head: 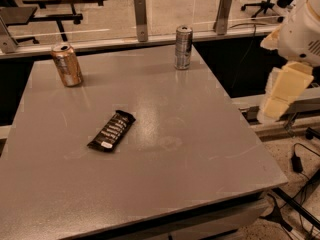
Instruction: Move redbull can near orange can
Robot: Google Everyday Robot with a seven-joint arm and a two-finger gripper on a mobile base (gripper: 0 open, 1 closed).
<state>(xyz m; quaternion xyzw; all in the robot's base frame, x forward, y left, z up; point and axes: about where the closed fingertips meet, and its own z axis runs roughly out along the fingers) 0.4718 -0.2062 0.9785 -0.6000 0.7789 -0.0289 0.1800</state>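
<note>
The redbull can [183, 47] is slim and silver-grey and stands upright near the table's far edge, right of centre. The orange can [67, 64] is wider and copper-coloured and stands upright at the far left of the table. The two cans are far apart. My arm's white shell and the cream-coloured gripper [281, 93] hang off the table's right side, well to the right of the redbull can and a little nearer the front. The gripper touches nothing.
A dark candy bar wrapper [112, 130] lies flat left of the grey table's [200, 174] centre. A low glass barrier with metal posts [140, 12] runs behind the far edge. Cables lie on the floor at the lower right.
</note>
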